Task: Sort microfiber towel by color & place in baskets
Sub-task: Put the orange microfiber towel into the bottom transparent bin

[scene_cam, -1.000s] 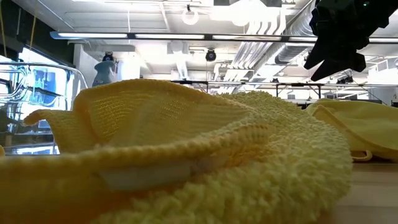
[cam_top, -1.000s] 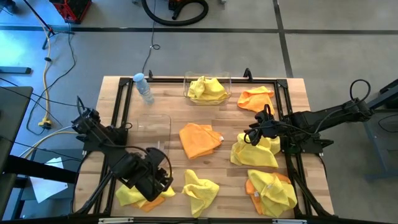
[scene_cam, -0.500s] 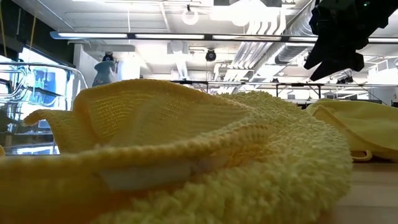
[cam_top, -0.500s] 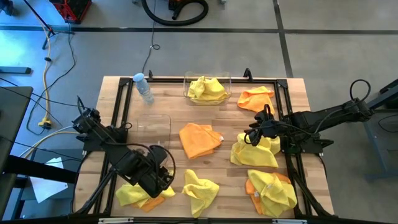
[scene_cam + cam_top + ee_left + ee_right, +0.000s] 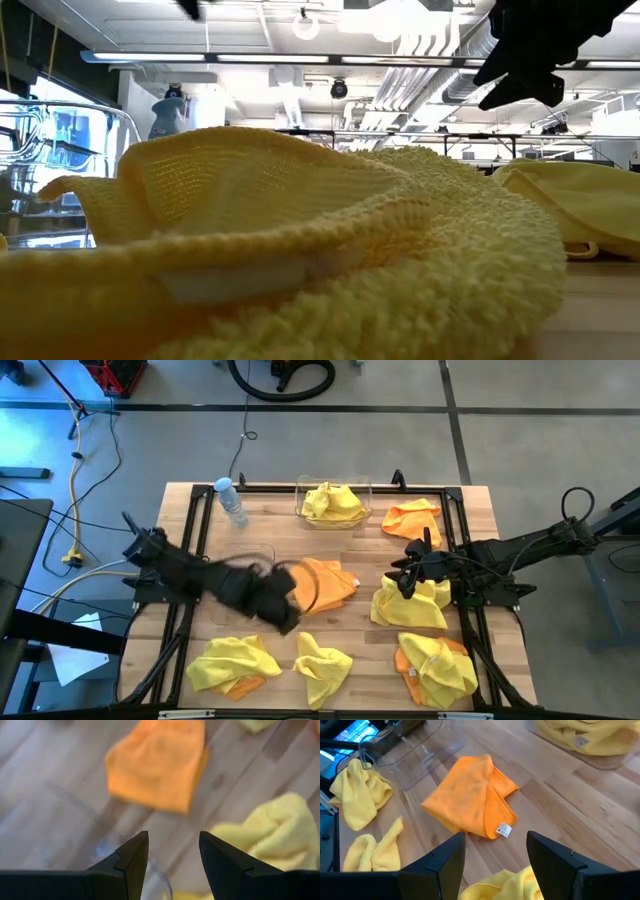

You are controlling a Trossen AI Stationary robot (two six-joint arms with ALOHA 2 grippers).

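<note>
You see the left tool (image 5: 283, 603) above the middle of the table (image 5: 470, 495), released and holding nothing, its fingers (image 5: 131, 860) parted over bare wood just beside the flat orange towel (image 5: 322, 584). That towel lies at the table's centre.

The right tool (image 5: 404, 582) hangs near the right edge, also released and empty, above a yellow towel (image 5: 420, 608) that lies below it.

The far basket (image 5: 334, 506) stands at the middle of the far edge and holds a yellow towel bundle (image 5: 332, 501). The second basket (image 5: 247, 566) stands toward the left edge, between the centre and the far left corner; it is empty, though the left arm crosses part of it.

Other towels on the table:
- An orange towel (image 5: 413, 518) near the far right corner.
- A yellow towel over an orange one (image 5: 436, 668) at the near right corner.
- A yellow towel (image 5: 322, 664) at the middle of the near edge.
- A yellow towel (image 5: 230, 662) toward the near left corner, with orange showing beneath it.

A water bottle (image 5: 230, 500) stands at the far left corner.
</note>
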